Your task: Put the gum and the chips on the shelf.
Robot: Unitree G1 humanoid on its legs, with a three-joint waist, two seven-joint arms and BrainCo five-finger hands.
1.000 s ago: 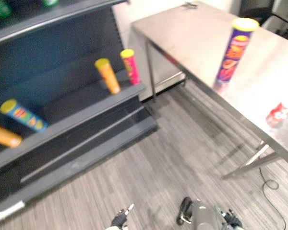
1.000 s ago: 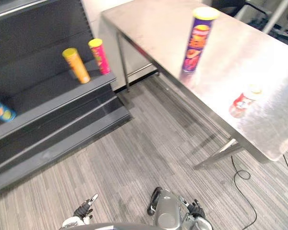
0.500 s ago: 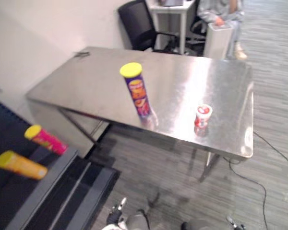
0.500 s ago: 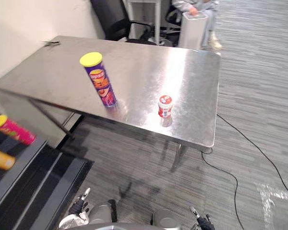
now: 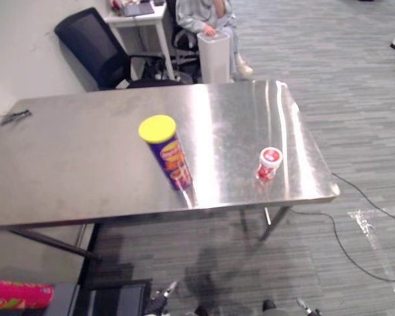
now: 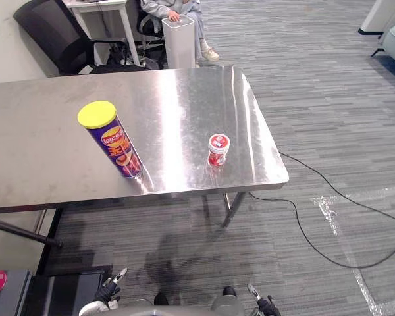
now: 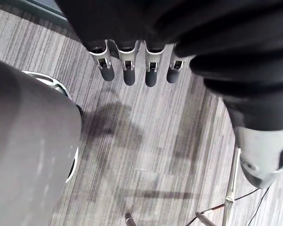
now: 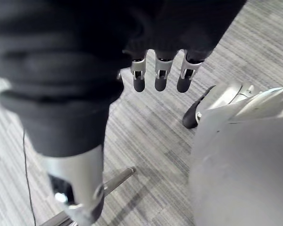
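On the table: chips and gum not yet picked up

On the steel table, the chips can stood upright near the front edge. The gum tub stood well apart toward the robot's right, also upright, likely staged apart so each hand could take one. Low over the floor, the left hand and right hand hung with fingers straight and loose, holding nothing, probably because the table was out of reach. At lower left the shelf showed a pink can on it. Neither task item was shelved.
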